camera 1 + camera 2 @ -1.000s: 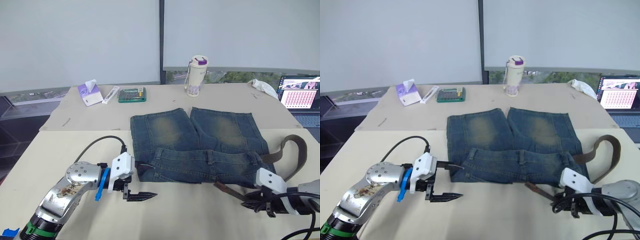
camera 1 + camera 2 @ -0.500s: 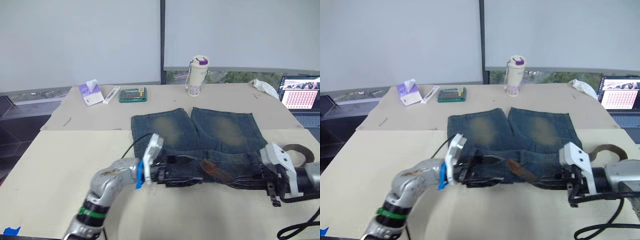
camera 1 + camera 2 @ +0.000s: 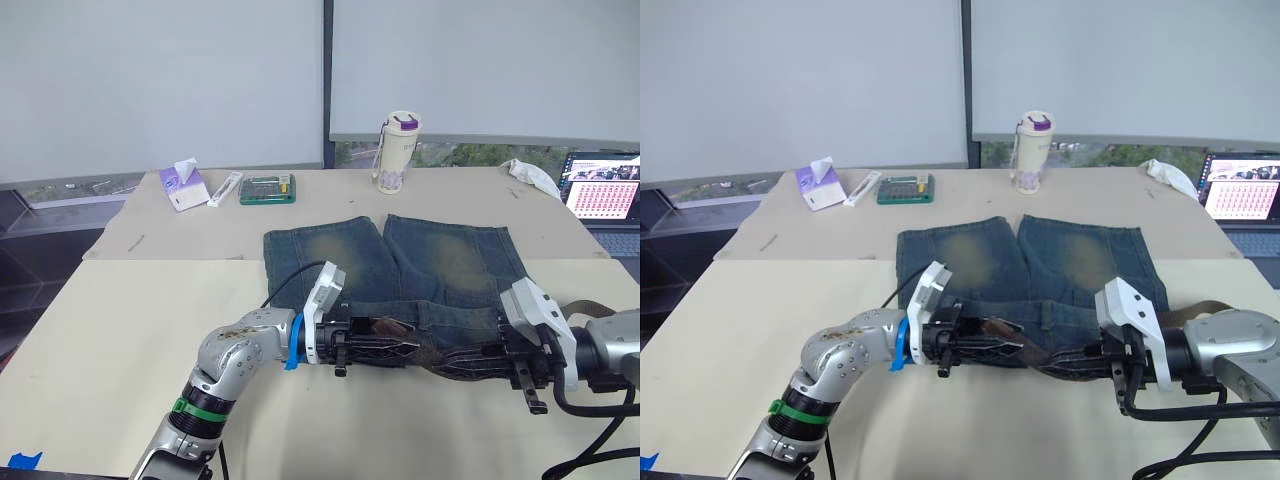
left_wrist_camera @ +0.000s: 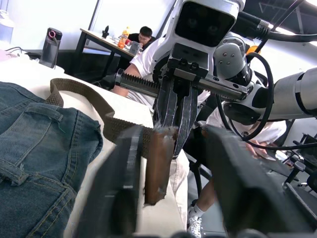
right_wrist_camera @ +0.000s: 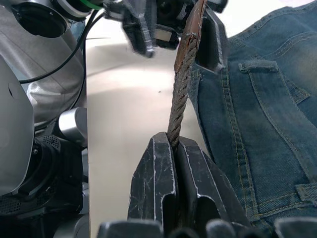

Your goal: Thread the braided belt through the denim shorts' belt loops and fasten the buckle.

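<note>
Braided belt betw. both grippers

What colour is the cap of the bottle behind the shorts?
Purple, on a cream bottle; it shows best in the right eye view.

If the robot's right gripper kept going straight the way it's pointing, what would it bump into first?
Probably the left gripper. The right gripper, shut on the braided belt, points along the strap toward it, though depth is hard to judge.
</note>
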